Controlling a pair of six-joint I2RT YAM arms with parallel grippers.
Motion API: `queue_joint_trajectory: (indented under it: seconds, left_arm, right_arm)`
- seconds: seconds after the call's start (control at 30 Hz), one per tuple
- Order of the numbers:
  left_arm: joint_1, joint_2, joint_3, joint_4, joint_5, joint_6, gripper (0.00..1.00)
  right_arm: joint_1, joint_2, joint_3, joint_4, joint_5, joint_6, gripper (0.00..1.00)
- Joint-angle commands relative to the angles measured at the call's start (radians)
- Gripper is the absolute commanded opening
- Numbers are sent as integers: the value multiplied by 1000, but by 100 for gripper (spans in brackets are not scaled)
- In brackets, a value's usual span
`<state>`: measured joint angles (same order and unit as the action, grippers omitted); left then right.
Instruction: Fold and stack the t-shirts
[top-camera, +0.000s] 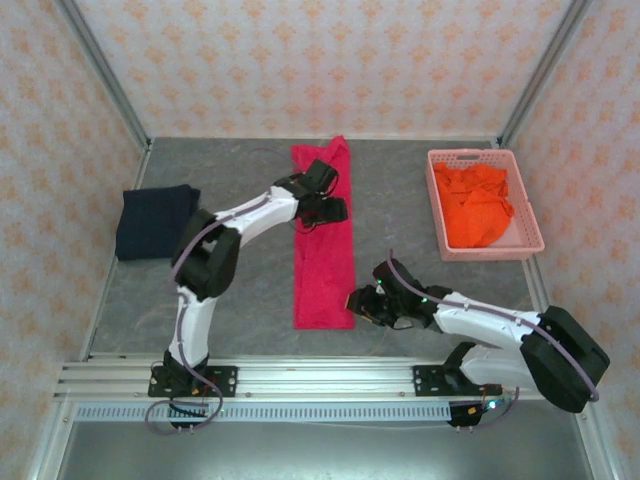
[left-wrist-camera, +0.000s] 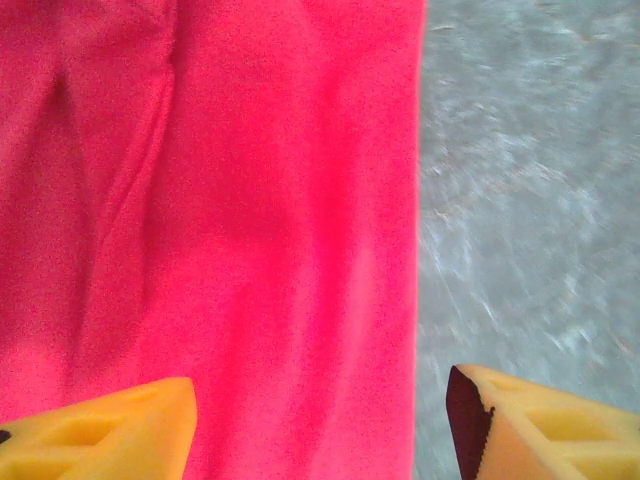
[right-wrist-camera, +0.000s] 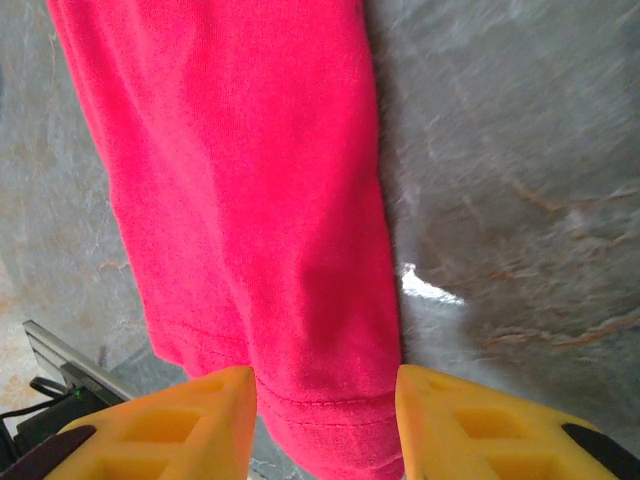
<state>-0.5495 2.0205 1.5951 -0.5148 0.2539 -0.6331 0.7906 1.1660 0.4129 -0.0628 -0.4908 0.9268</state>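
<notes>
**Crimson-pink cloth t-shirt (top-camera: 323, 270) lies as a long strip mid-counter**

You have it folded narrow, running from the far edge of the grey counter (top-camera: 260, 290) toward the near edge. Your left fingers (top-camera: 322, 213) hang over its far half, spread wide: one above the cloth, the other above bare counter, straddling the strip's right side. Your right fingers (top-camera: 362, 303) sit at its near right corner, standing apart with the hem between them. The dark navy folded cloth t-shirt (top-camera: 155, 220) rests at the left edge. The bright orange cloth t-shirt (top-camera: 478, 205) is heaped in the pale pink plastic lattice basket (top-camera: 486, 252) at the far right corner.
</notes>
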Motion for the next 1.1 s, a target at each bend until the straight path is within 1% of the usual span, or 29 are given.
queue_joint_trajectory:
  seconds: [0.0,0.1,0.23,0.3,0.5,0.63,0.67,0.77,0.83,0.87,0.93,1.0,1.07]
  left_arm:
    - [-16,-226,-158,-38,-34,23,69]
    - [-18,-409,-370,-31,-39,-5,69]
    - [-28,-619,-620,-47,-20,-81,69]
    - [-40,-687,-710,-45,0,-118,69]
    - [-84,-803,-884,-56,13,-212,67]
    - [-110,-842,-969,-28,54,-262,66]
    - [-119,-843,-988,-3,69,-278,65]
    - [-139,-822,-1030,67,119,-306,52]
    - [-148,-792,-1027,63,138,-303,50]
    - [-158,-785,-1023,48,133,-302,46]
    - [-175,-787,-1032,61,130,-311,45]
    - [-183,-780,-1047,105,141,-324,49]
    - [-183,-762,-1051,141,146,-326,50]
  right_arm:
    - [19,12,-30,74,-4,64,43]
    - [21,11,-56,111,2,96,43]
    - [21,12,-66,130,-2,110,43]
    - [21,23,-69,150,-4,116,43]
    - [22,120,-64,221,-61,134,42]
    - [36,122,-65,223,-52,147,40]
    - [36,121,-65,219,-49,147,38]
    - [37,119,-66,221,-51,147,34]
    - [39,114,-67,219,-50,150,34]
    - [39,108,-70,218,-47,151,33]
    - [40,97,-77,219,-42,151,33]
    - [41,94,-85,228,-40,157,33]
    - [41,93,-91,236,-45,159,33]
